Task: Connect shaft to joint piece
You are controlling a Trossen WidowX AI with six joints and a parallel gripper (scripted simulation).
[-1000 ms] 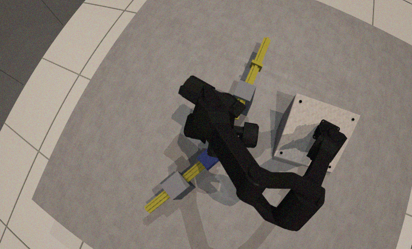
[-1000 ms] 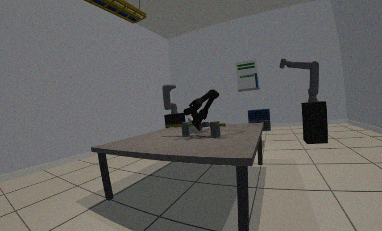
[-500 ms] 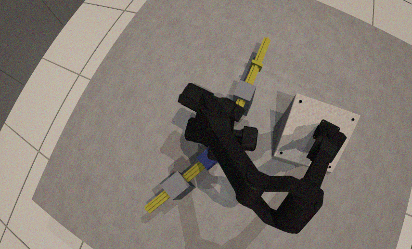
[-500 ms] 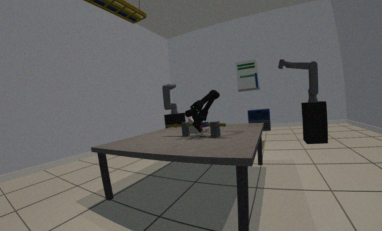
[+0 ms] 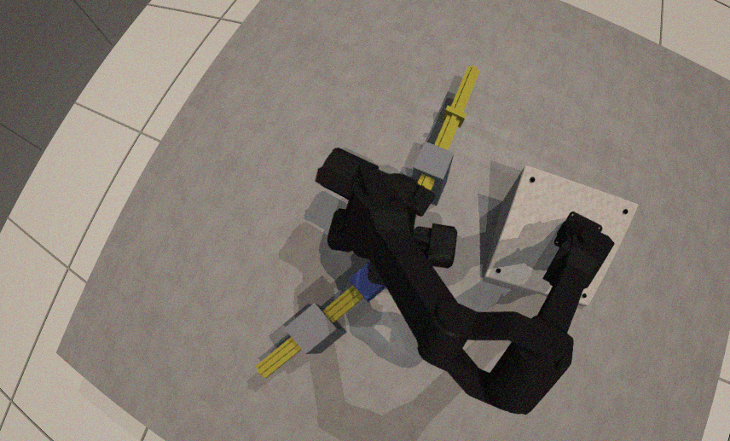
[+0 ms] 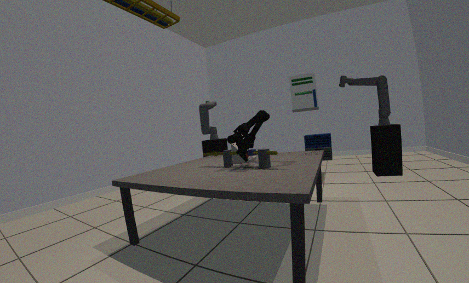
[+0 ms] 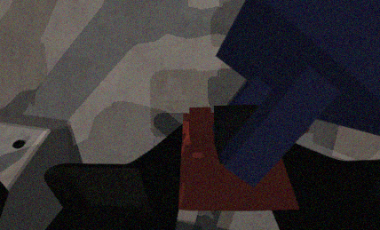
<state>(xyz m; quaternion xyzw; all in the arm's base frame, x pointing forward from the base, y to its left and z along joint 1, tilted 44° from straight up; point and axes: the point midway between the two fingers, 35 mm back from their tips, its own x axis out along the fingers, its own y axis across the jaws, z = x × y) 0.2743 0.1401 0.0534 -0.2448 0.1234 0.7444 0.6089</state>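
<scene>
Pincer (image 5: 376, 269) (image 6: 246, 158) (image 7: 215, 127) fingers are closed on the red joint piece (image 6: 247, 156) (image 7: 235, 196), one against either side. This piece sits between them at the blue fork (image 5: 363, 283) (image 6: 251, 152) (image 7: 284, 107), whose prong overlaps it in the wrist view; from above, the arm (image 5: 401, 242) (image 6: 247, 126) hides it. Behind the fork, the first yellow shaft (image 5: 343, 304) (image 6: 273, 152) runs through its grey block (image 5: 313, 328) (image 6: 264, 159) on the desk (image 5: 215, 199) (image 6: 214, 181). At an angle to it, the second yellow shaft (image 5: 447, 131) (image 6: 212, 153) passes through another grey block (image 5: 433, 160) (image 6: 227, 159), its collar (image 5: 454, 115) standing apart from that block.
</scene>
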